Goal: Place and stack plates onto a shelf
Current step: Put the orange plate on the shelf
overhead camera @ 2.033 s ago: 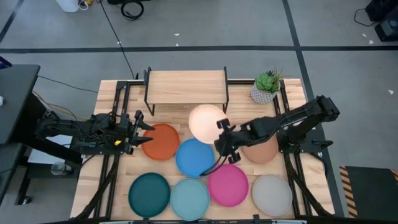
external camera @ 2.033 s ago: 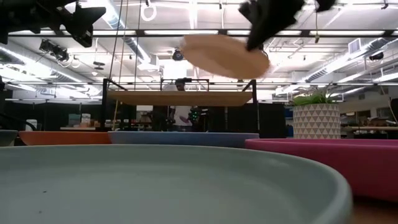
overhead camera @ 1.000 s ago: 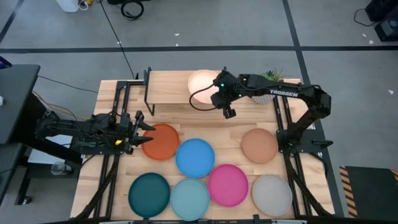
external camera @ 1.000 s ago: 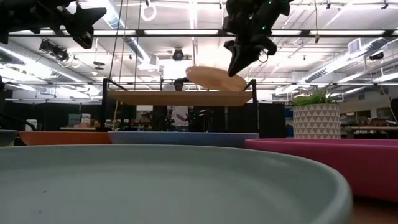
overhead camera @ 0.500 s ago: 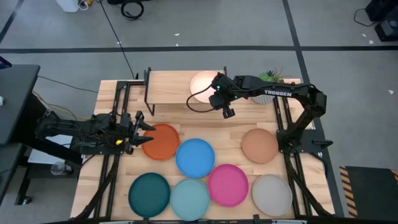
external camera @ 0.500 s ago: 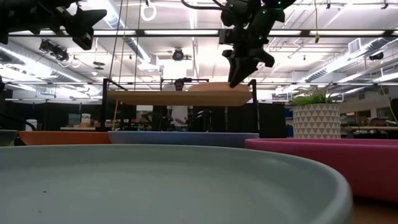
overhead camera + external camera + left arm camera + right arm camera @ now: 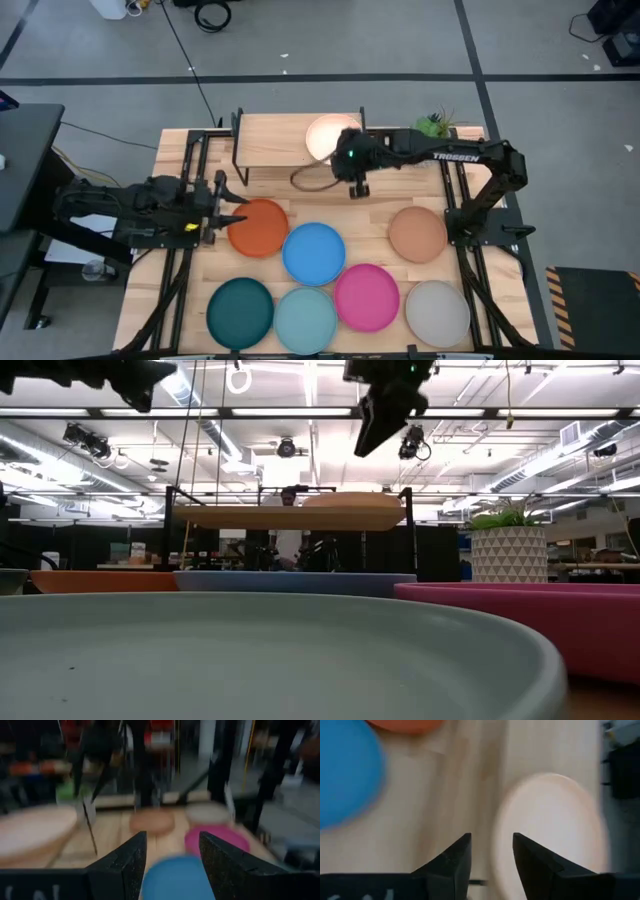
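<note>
The peach plate (image 7: 322, 135) lies flat on the right end of the shelf's light wood top (image 7: 275, 140); it also shows in the low view (image 7: 355, 505). My right gripper (image 7: 358, 187) hangs open and empty above the shelf's near right corner, clear of the plate (image 7: 555, 835). My left gripper (image 7: 228, 207) is open and empty, above the table beside the left rim of the orange plate (image 7: 260, 228). The blue (image 7: 314, 252), brown (image 7: 417, 234), pink (image 7: 366, 296), dark teal (image 7: 240, 311), light teal (image 7: 305, 318) and grey (image 7: 437, 312) plates lie flat on the table.
A potted plant (image 7: 428, 135) stands at the table's far right, close to the shelf's right end. The shelf's black legs (image 7: 408, 535) rise at its corners. The left part of the shelf top is bare. The low camera sits just behind the light teal plate (image 7: 250, 650).
My right gripper has carried the peach plate from above the table's middle to the shelf's right end, lowered it flat onto the top and let go. It has then risen and drawn back toward the near edge. My left gripper has risen a little.
</note>
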You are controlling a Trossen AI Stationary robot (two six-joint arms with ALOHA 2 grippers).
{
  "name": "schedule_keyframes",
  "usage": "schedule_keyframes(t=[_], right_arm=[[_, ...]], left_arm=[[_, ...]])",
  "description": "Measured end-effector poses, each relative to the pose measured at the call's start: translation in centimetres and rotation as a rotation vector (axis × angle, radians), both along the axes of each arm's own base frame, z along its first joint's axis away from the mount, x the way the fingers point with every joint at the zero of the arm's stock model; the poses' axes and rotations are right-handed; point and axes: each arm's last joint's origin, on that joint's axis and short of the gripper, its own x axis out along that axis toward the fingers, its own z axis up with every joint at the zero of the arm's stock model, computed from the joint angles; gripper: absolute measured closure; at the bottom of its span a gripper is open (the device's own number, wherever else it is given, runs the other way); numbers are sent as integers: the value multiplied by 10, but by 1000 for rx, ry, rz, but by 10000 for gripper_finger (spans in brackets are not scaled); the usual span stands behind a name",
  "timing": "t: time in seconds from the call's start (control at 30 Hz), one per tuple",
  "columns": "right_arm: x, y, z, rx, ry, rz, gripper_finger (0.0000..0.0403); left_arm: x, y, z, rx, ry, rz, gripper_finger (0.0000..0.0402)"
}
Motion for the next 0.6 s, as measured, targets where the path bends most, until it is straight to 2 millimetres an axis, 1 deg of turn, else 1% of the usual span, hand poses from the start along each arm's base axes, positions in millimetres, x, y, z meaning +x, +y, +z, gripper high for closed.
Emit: schedule_keyframes(t=[0.1,0.17,0.23,0.3,0.5,0.6], right_arm=[[1,24,-2,71,1,-29,253],[2,39,-6,85,-13,-63,253],[0,53,-14,75,-12,-96,253],[-2,66,-22,69,-47,-108,253],[-9,97,-52,101,-132,-140,253],[-12,109,-63,66,-178,-183,253]], left_arm=[[14,-2,-3,-7,158,1,214],[22,-4,-5,4,249,-3,214],[30,-7,-2,5,305,5,214],[36,-10,1,8,346,2,214],[51,-24,4,-10,453,-37,214],[60,-31,-9,-39,575,-14,214]])
